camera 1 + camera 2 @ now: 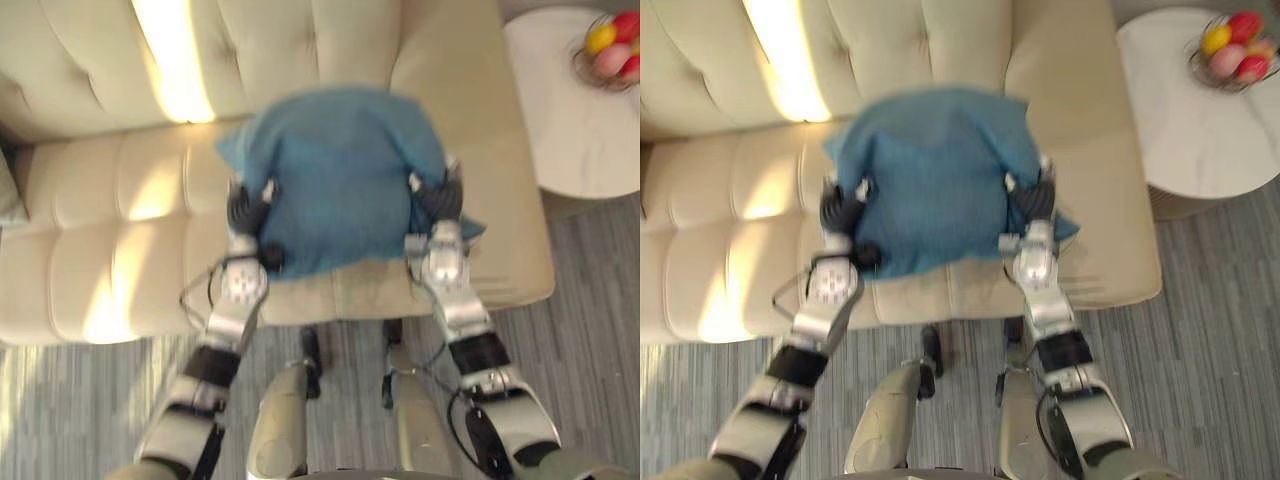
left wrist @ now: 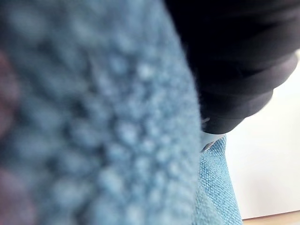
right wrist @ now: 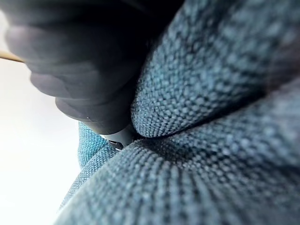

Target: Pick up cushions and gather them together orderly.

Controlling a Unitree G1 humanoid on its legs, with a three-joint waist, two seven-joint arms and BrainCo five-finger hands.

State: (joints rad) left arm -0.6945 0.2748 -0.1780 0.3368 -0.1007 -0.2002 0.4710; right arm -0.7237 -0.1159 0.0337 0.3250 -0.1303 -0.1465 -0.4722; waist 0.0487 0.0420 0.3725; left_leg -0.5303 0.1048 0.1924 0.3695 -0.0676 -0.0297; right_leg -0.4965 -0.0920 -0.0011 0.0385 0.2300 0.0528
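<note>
A blue woven cushion hangs between my two hands above the seat of a beige sofa. My left hand presses against its left side and my right hand against its right side. The cushion is roughly upright, its lower edge just above the seat's front. In the left wrist view the blue fabric lies tight against the hand's dark cover. In the right wrist view the fabric bulges and creases beside the dark cover.
A round white side table stands to the right of the sofa, with a wire bowl of coloured fruit on it. Grey striped carpet runs in front. A pale greyish edge, perhaps another cushion, shows at the sofa's far left.
</note>
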